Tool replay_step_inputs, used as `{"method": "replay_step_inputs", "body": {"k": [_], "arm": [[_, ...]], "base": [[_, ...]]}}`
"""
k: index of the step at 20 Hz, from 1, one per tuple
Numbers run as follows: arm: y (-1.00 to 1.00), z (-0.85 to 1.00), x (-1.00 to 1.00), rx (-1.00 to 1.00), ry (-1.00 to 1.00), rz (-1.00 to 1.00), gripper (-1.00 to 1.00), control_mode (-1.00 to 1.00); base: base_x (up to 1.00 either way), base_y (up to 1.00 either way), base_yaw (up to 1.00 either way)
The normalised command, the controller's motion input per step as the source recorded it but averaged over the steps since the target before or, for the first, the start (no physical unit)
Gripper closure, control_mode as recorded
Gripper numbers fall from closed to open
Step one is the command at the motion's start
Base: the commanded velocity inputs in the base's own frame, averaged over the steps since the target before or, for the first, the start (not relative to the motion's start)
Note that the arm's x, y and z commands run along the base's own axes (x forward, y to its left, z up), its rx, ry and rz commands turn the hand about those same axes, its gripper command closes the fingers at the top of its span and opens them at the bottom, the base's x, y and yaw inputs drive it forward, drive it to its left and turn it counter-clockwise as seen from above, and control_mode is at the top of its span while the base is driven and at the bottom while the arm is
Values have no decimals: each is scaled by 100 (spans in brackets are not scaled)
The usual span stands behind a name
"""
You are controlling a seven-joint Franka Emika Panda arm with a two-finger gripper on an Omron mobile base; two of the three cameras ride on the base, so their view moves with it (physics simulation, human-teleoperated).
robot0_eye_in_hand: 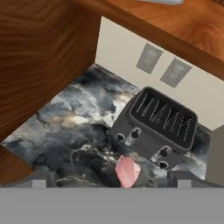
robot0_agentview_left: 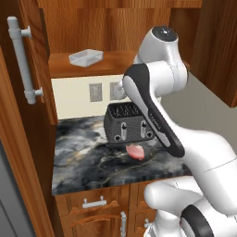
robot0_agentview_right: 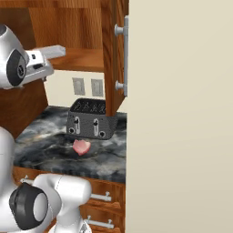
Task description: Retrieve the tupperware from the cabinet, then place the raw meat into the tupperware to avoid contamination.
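Tupperware (robot0_agentview_left: 86, 57): small clear shallow container, lying on the open cabinet's lower shelf (robot0_agentview_left: 111, 65), left of centre and near the front edge; nothing touches it.
Cabinet (robot0_agentview_left: 115, 21): upper wall unit of reddish-brown wood, both doors swung wide; the left door (robot0_agentview_left: 34, 60) with its grey bar handle (robot0_agentview_left: 21, 60) stands at the left of the left base view, the right door (robot0_agentview_right: 113, 54) hangs over the toaster's corner in the right base view.
Raw meat (robot0_eye_in_hand: 127, 170): pink flattish slab on the desk (robot0_agentview_left: 88, 157), just in front of the toaster and touching or nearly touching its base; which cannot be told.
Toaster (robot0_eye_in_hand: 157, 127): dark grey, four slots, against the back wall below two outlets (robot0_agentview_left: 104, 91).
End effector (robot0_eye_in_hand: 112, 179): released, jaws spread wide, grasping nothing; it points forward and tilted down towards the toaster, at about shelf height.
Step in hand (judged): fetching the container; meat transfer not yet begun.
Handling advice: keep the hand at about shelf height, enter between the doors, and keep the forearm off the right door's edge. Close across the container's short side at the rim; thin plastic will probably slide on the wood, so grip squarely.
Risk: knocking the container deeper into the cabinet.
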Motion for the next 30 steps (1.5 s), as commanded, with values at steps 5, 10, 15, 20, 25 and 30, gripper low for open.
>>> {"method": "replay_step_inputs", "body": {"k": [5,10,15,20,25,30], "arm": [[30,44,42,-6,3,8,-100,-100],[45,13,43,-3,-1,1,-100,-100],[37,0,51,0,-12,0,-100,-100],[28,0,32,-7,-21,0,-100,-100],[11,14,12,-10,-6,0,-100,-100],[1,23,16,-6,4,0,-100,-100]], "base": [[0,0,0],[0,0,0],[0,0,0],[0,0,0],[0,0,0],[0,0,0]]}}
